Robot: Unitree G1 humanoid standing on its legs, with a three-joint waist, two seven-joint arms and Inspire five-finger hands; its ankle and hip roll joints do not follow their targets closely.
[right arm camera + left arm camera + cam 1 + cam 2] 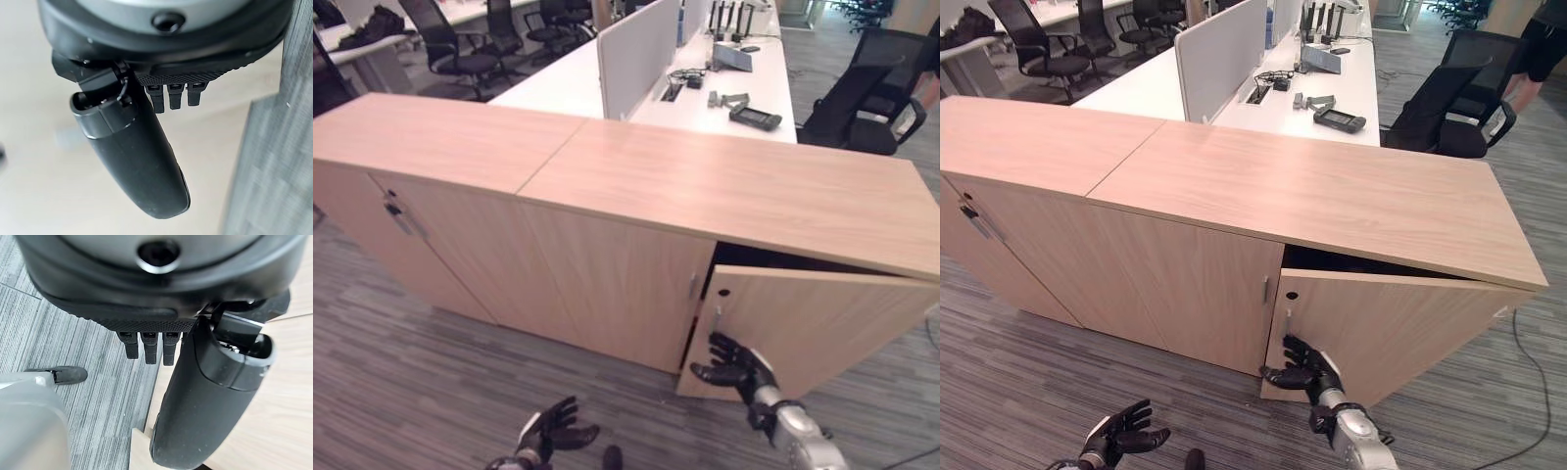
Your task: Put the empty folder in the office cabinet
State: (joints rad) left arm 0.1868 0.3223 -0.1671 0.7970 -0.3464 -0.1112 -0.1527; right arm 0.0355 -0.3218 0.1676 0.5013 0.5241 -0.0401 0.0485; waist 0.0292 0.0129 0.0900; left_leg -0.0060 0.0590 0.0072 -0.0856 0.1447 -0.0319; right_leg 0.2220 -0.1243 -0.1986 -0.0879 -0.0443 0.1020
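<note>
there, right robot hand (736,364) fingers relaxed, at ajar cabinet door (822,328) edge, left robot hand (553,431) relaxed, low over carpet (421,382)

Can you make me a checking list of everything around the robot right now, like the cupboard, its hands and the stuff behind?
Surface: grey striped carpet floor; long wooden cabinet with a bare top.
Job's things: rightmost cabinet door stands part open, dark gap above it; folder: nothing seen.
Clutter: nothing seen on the cabinet top.
Hands: right hand open, at the open door's edge below its handle; left hand open, low over the carpet, holding nothing.
Cables: thin cable on the floor at the right.
Surroundings: white desk with a divider panel and small devices; black office chairs; a person at far right.
</note>
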